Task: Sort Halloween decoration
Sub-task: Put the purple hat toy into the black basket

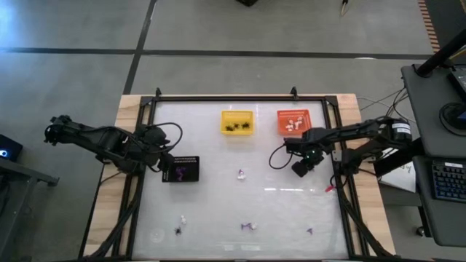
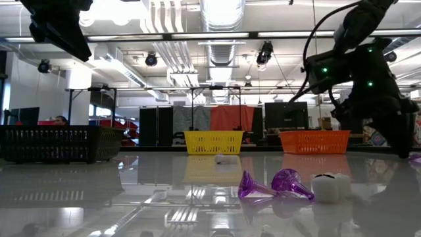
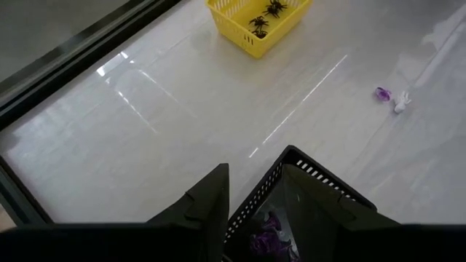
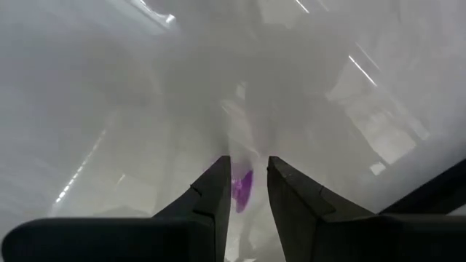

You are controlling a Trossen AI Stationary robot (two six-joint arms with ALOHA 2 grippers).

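Observation:
Halloween trinkets lie scattered on the white table: a purple and white pair [image 1: 240, 174], a purple one [image 1: 249, 226], another purple one [image 1: 309, 231], and a white [image 1: 182, 220] and a black one [image 1: 177, 231]. My right gripper [image 1: 300, 169] points down at the table's right part, part open around a purple trinket [image 4: 242, 188]. My left gripper [image 3: 255, 171] hangs open above the left end of the black tray [image 1: 191, 169], which holds purple trinkets [image 3: 273, 240]. My right gripper is about to pinch a small purple trinket [image 4: 242, 188] between its two fingers [image 4: 215, 182]. It comes from above, pointing down. In the low view the fingers [image 2: 402, 141] reach down to the table top. The trinket is not yet lifted.
At the far side stand a yellow basket [image 1: 237, 113] with black spiders and an orange basket [image 1: 293, 113] with white pieces. A black rail frame [image 1: 240, 97] rings the table. A small red thing [image 1: 329, 188] lies near the right rail. The table's middle holds a small purple and white trinket.

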